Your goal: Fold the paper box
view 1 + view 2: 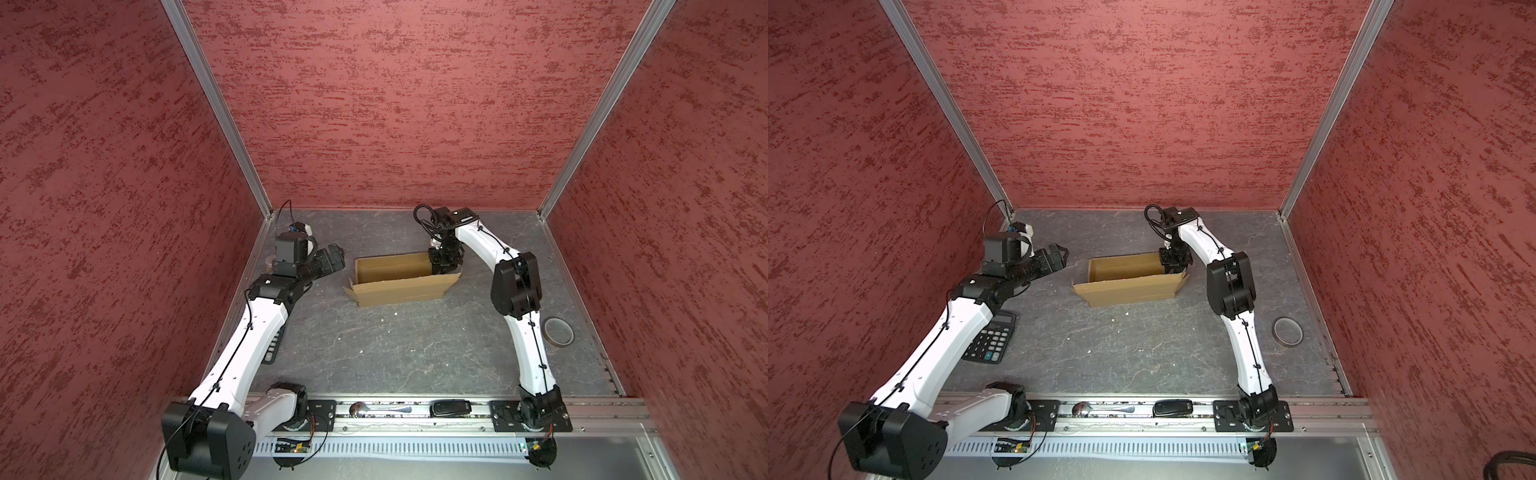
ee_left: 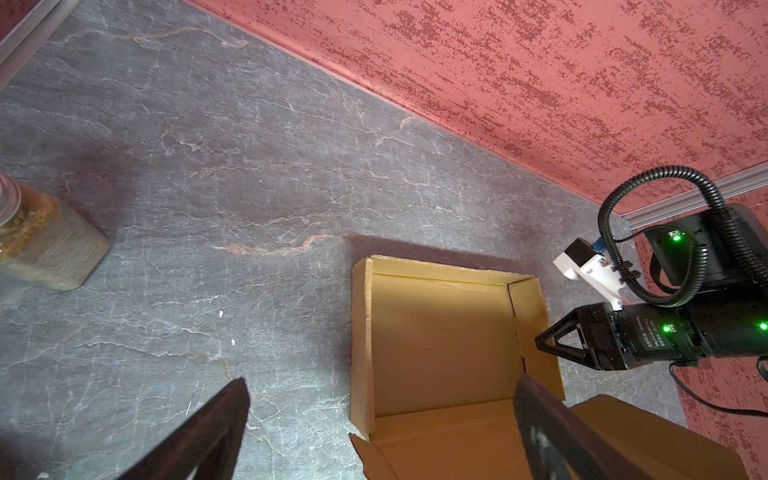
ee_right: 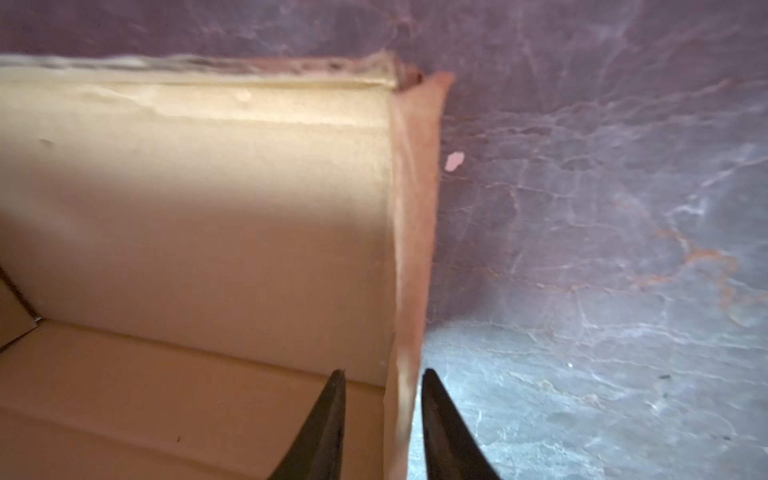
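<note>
Paper box (image 3: 208, 208) wall between right jaws.

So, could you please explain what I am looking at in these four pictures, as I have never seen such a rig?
Two white robot arms with pincer-like grippers work over a grey table. Two pictures look down from two overhead cameras; the other two come from cameras on the wrists. A half-folded paper box stands mid-table; a tape roll, a calculator and a jar sit aside. The left gripper hangs open beside it, holding nothing. The right gripper straddles the box's end wall, jaws slightly apart, not clamped.
</note>
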{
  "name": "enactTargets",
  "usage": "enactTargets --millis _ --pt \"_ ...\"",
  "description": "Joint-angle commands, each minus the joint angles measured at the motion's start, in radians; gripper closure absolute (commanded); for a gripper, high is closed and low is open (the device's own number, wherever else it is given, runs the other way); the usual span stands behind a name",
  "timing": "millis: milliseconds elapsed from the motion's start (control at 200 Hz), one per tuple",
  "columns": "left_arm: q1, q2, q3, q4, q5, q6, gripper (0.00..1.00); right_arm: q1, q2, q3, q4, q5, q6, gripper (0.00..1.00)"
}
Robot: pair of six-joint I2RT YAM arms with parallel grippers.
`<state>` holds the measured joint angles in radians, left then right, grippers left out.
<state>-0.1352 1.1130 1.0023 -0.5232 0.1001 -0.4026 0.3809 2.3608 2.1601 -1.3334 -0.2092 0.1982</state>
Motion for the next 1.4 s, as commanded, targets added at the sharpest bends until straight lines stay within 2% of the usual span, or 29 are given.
enactTargets --millis 0,426,676,781,972,1092,1162,1323,1393 --pt "0.011 0.007 0.014 -0.003 0.006 0.019 0.0 0.004 -0.004 0.038 -0.033 0.001 0.001 0.64" --pt "0.015 -0.01 0.106 -0.116 -0.023 0.029 0.0 -0.013 -0.141 0.025 0.014 0.03 -0.02 0.54" --pt "0.01 -0.044 0.228 -0.278 -0.074 0.043 0.0 -0.044 -0.29 -0.085 0.15 0.008 -0.033 0.49" --pt "-0.026 -0.076 0.263 -0.359 -0.112 0.032 0.04 -0.068 -0.361 -0.161 0.225 -0.015 -0.039 0.49" --pt "-0.186 -0.126 0.306 -0.565 -0.288 -0.027 0.13 -0.09 -0.494 -0.323 0.383 -0.048 -0.083 0.51" --pt "-0.306 -0.167 0.309 -0.667 -0.376 -0.125 0.25 -0.103 -0.562 -0.419 0.482 -0.094 -0.109 0.53" --pt "-0.384 -0.193 0.302 -0.712 -0.427 -0.193 0.26 -0.108 -0.588 -0.463 0.53 -0.126 -0.12 0.56" --pt "-0.559 -0.22 0.272 -0.822 -0.519 -0.361 0.32 -0.111 -0.626 -0.568 0.656 -0.208 -0.155 0.65" --pt "-0.635 -0.218 0.24 -0.852 -0.542 -0.439 0.35 -0.111 -0.627 -0.59 0.675 -0.24 -0.179 0.72"
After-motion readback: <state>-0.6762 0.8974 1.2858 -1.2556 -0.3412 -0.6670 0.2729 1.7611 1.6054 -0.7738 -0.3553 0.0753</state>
